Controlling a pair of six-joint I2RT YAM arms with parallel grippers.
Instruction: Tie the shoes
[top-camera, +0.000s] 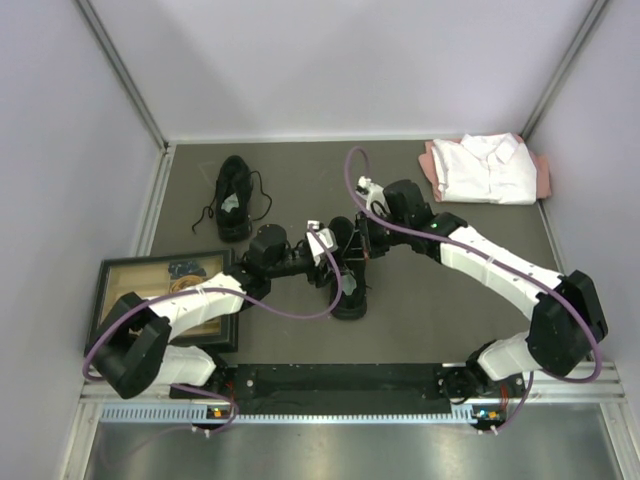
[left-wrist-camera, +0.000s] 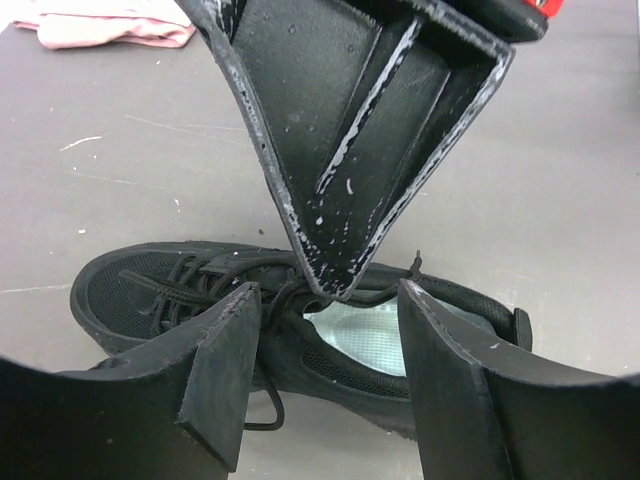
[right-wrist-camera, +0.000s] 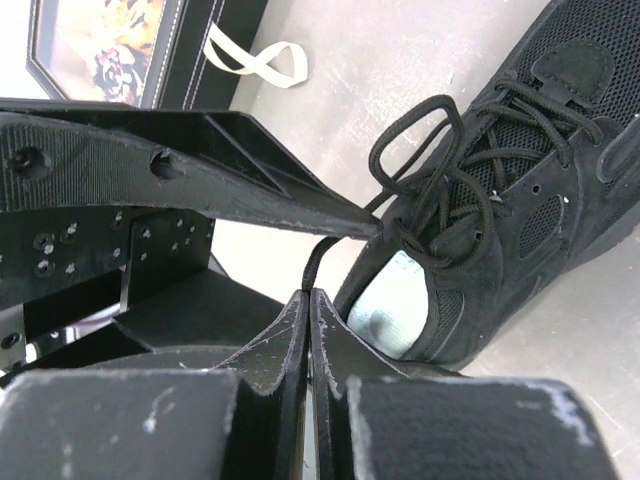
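Observation:
One black shoe (top-camera: 347, 280) lies mid-table under both grippers, and its pale grey insole (left-wrist-camera: 375, 335) shows. The second black shoe (top-camera: 235, 197) lies at the far left with loose laces. My left gripper (top-camera: 325, 252) is open, its fingers (left-wrist-camera: 228, 370) straddling the shoe's lace area (left-wrist-camera: 190, 280) just above it. My right gripper (right-wrist-camera: 308, 293) is shut on a thin black lace (right-wrist-camera: 318, 255) that runs up to the shoe's loose tangle of laces (right-wrist-camera: 440, 170). The right gripper's fingers (left-wrist-camera: 350, 150) point down between my left fingers.
A black-framed picture (top-camera: 170, 295) lies at the near left beside my left arm. A folded white shirt (top-camera: 487, 165) on pink cloth lies at the far right. A pale loop of band (right-wrist-camera: 255, 60) lies by the frame. Walls enclose the table.

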